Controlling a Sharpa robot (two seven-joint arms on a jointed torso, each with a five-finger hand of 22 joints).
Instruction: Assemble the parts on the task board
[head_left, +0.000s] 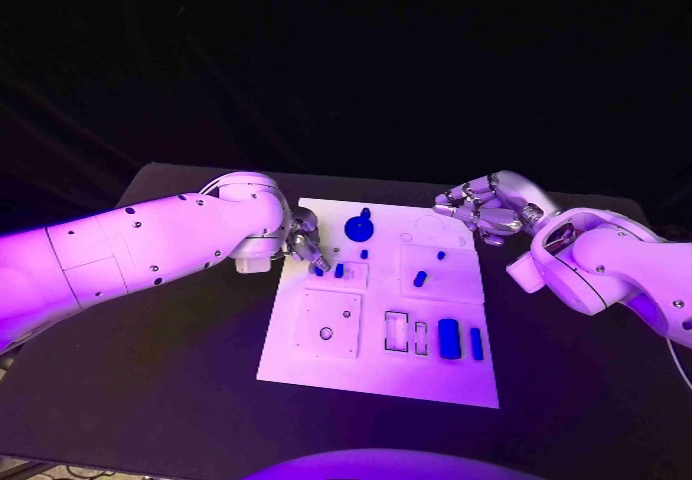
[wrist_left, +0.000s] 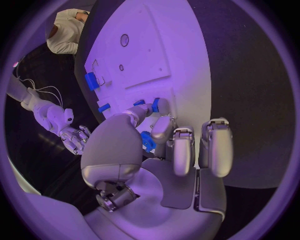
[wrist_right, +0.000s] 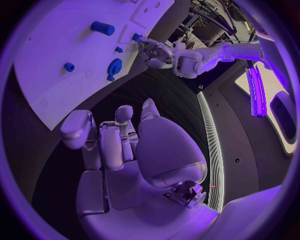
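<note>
The left hand (head_left: 304, 243) pinches a small blue part (wrist_left: 147, 140) over the white board's (head_left: 378, 375) edge; the right hand (head_left: 486, 208), fingers curled on nothing, hovers beside the board.

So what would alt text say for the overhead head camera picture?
A white task board with small blue parts lies on a black table. The robot's left hand touches parts at the board's left edge; its right hand hovers curled past the far right corner.

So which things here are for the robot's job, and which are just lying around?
For the job:
- task board
- blue parts
- left hand, fingers pinching a blue part
- right hand, holding nothing

Just there:
- black table
</note>
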